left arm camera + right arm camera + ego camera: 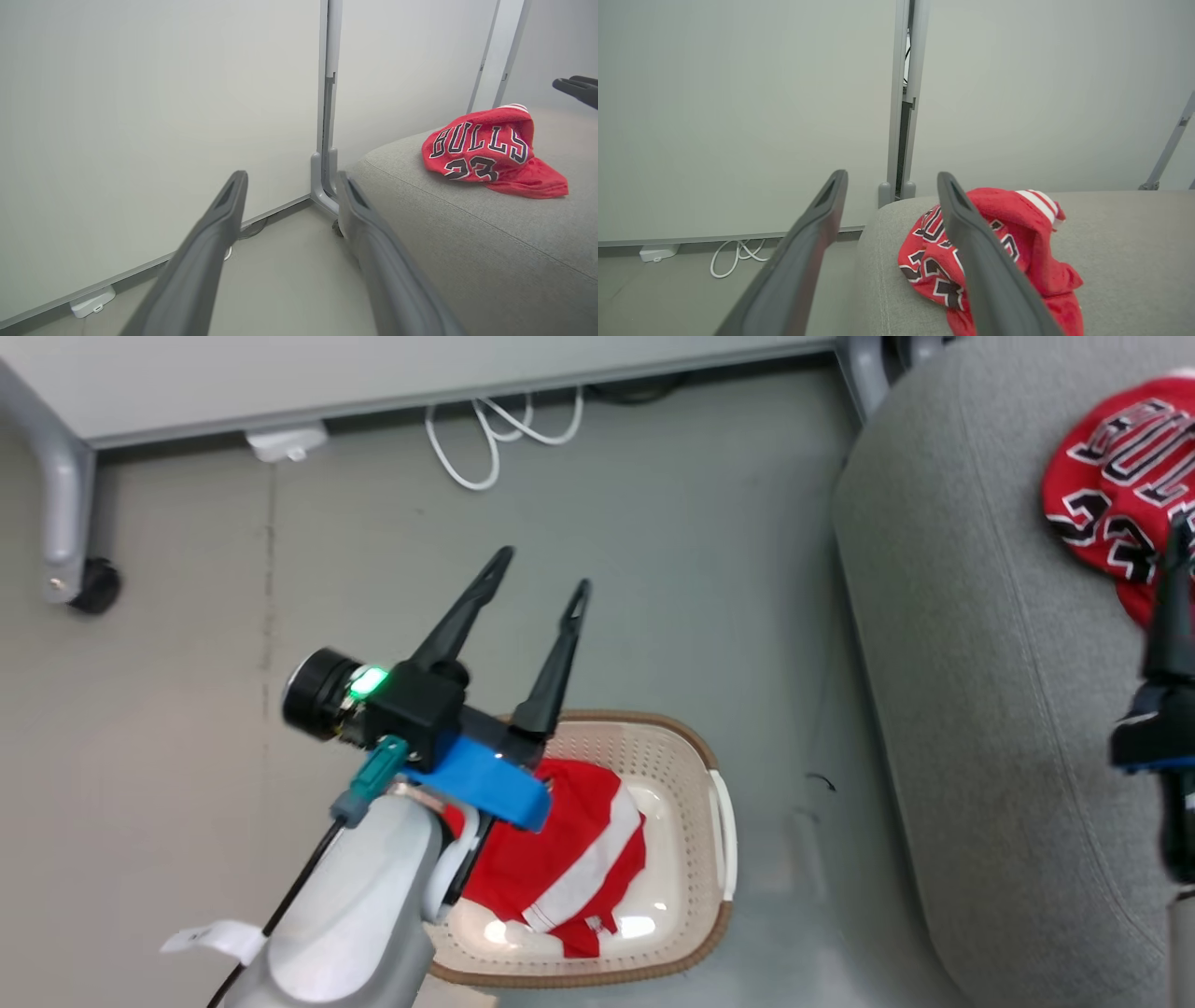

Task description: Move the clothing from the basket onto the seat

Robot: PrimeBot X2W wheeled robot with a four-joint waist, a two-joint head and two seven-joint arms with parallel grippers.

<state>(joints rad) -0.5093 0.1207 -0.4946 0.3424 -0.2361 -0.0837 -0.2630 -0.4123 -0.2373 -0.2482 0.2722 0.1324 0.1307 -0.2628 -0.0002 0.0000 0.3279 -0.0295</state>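
- Two red garments make up the clothing: the jersey point(1116, 476) lies crumpled on the seat point(980, 728), well right of the basket point(721, 840), and the striped one point(560, 859) lies inside the basket.
- My right claw point(892, 175) hangs over the jersey, spread wide and empty; I judge that piece delivered.
- My left claw point(544, 569) points level, its fingers past the basket's far rim, spread and empty, placed, I reckon, for the next pick.

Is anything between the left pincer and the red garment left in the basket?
Nothing visible. The red garment lies uncovered in the open-topped basket, and the left pincer is open.
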